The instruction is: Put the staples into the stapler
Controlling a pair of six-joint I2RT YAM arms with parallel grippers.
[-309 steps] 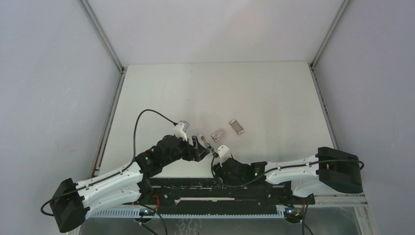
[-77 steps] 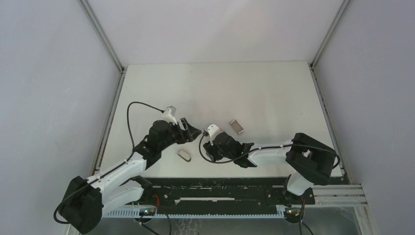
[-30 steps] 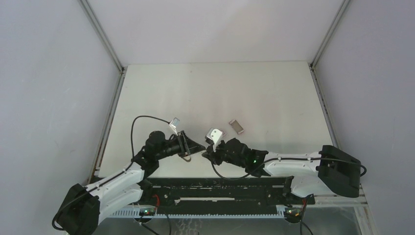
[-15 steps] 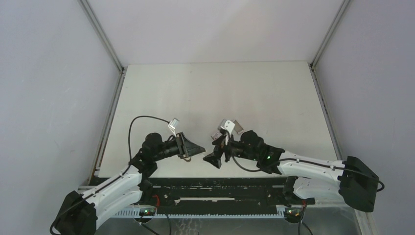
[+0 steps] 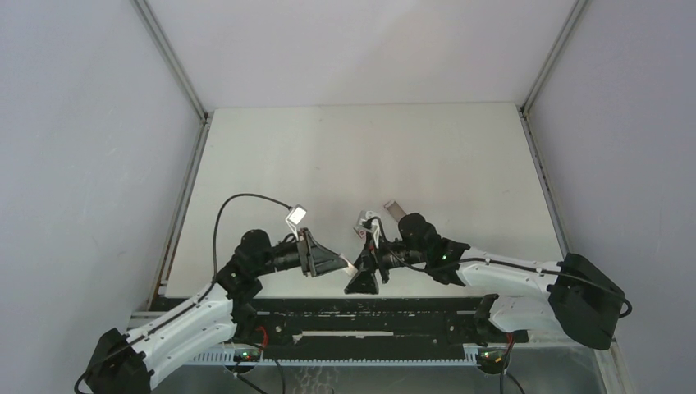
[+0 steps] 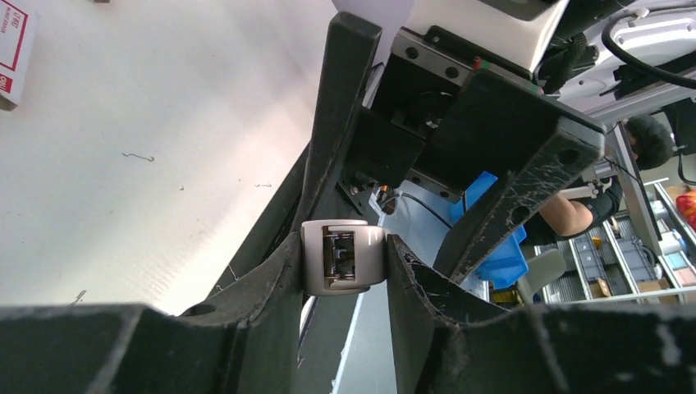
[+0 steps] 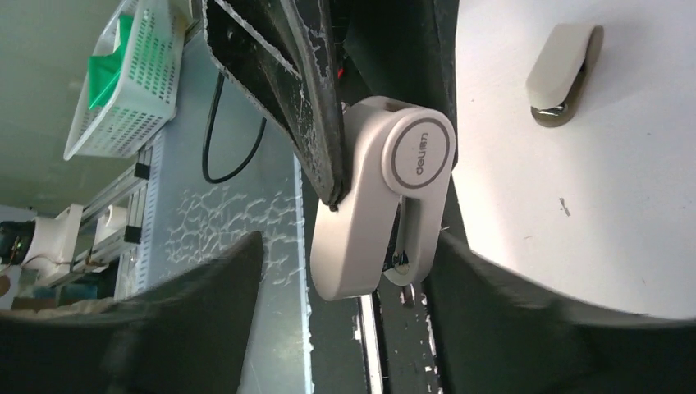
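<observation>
Left gripper [image 5: 341, 263] is clamped on the stapler [image 6: 344, 257], pinching one end from both sides and holding it in the air above the near edge of the table [image 5: 369, 156]. Right gripper [image 7: 345, 238] stands spread wide, one finger on each side of the stapler, and by its wrist view it touches neither side.

The biggest risk, as I judge it, is at the stapler itself. If the right fingers close off-centre, or push before they grip, they could twist the stapler in the left's small hold. It could then slip free and drop past the table edge below it onto the black rail. The two sets of fingers are also crowded around the stapler and could collide.

I cannot tell whether the stapler's magazine is open, so a pull in the wrong place may shift the body and open nothing.

The staples [image 6: 11, 49], a pink-red box, lie on the table well apart from the stapler, held by neither gripper. With both arms busy at the stapler, nothing is free to fetch them.

A small white piece [image 7: 562, 70] lies on the table near the stapler, where a swinging wrist could sweep it away
</observation>
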